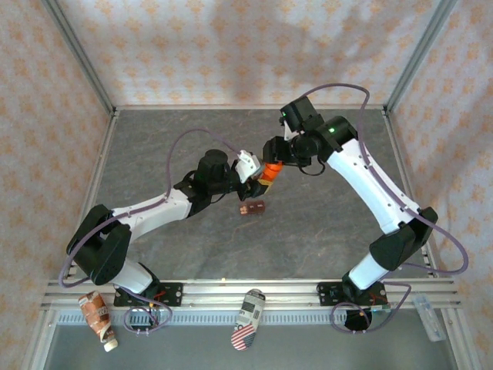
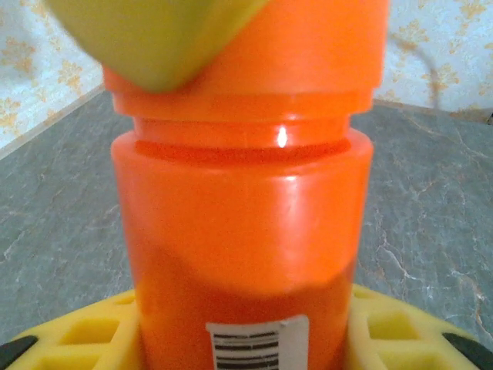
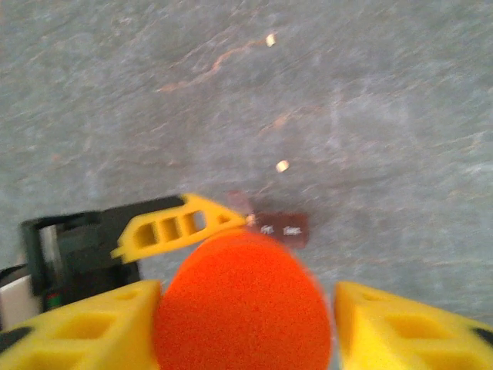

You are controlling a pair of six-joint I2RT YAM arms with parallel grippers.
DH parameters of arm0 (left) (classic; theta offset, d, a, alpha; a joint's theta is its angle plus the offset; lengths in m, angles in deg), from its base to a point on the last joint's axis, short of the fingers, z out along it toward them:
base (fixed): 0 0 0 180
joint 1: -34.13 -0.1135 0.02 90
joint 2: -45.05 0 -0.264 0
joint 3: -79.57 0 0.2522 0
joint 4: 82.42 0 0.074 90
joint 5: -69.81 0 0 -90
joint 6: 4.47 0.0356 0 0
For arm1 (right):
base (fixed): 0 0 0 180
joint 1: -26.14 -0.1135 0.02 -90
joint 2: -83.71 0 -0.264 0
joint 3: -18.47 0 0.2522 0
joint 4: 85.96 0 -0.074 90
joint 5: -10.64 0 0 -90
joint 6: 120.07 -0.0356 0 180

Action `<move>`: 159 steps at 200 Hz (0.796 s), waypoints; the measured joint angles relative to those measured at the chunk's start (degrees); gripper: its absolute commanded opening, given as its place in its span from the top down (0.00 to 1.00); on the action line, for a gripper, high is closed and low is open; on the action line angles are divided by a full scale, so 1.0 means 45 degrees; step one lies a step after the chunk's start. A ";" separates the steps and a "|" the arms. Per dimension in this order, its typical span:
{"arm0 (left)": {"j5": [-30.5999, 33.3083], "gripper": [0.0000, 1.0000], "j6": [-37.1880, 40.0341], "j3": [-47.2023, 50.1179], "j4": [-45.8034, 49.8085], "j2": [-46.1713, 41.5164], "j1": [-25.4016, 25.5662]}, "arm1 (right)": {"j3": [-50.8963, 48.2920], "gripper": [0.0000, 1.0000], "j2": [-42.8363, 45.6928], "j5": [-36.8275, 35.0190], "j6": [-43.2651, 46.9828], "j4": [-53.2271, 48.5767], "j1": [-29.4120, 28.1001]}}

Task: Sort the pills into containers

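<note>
**Q:** What is each of your grippers doing?

**A:** My left gripper (image 2: 243, 343) is gripping a bright orange cylindrical plastic bottle (image 2: 243, 247) by its lower body, with its yellow fingers (image 2: 85, 333) pressing in from both sides. In the top view, I am holding the bottle between my two arms over the grey stone-patterned table (image 1: 331, 223). My right gripper (image 3: 245, 327) is straddling the bottle's orange cap (image 3: 243, 297), its own yellow fingers (image 3: 408, 324) sitting close on either side. I cannot tell whether they are clamping the cap or merely flanking it.

**Q:** Where are the task's things lying?

**A:** The small dark red-brown rectangular compartment box (image 1: 252, 207) is resting on the table just nearward of the bottle, apart from both grippers. In the right wrist view it is showing just past the cap's rim. Two tiny pale tan pills (image 3: 283, 165) are lying loose on the table beyond the box, one near it and the other pill (image 3: 270, 40) farther off. I cannot tell whether any are sitting inside the compartments.
</note>
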 measured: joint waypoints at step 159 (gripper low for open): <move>-0.4716 1.00 -0.0267 -0.1710 0.1287 0.0267 -0.0389 | 0.2404 0.20 0.0957 0.2025 0.5858 -0.2157 0.0826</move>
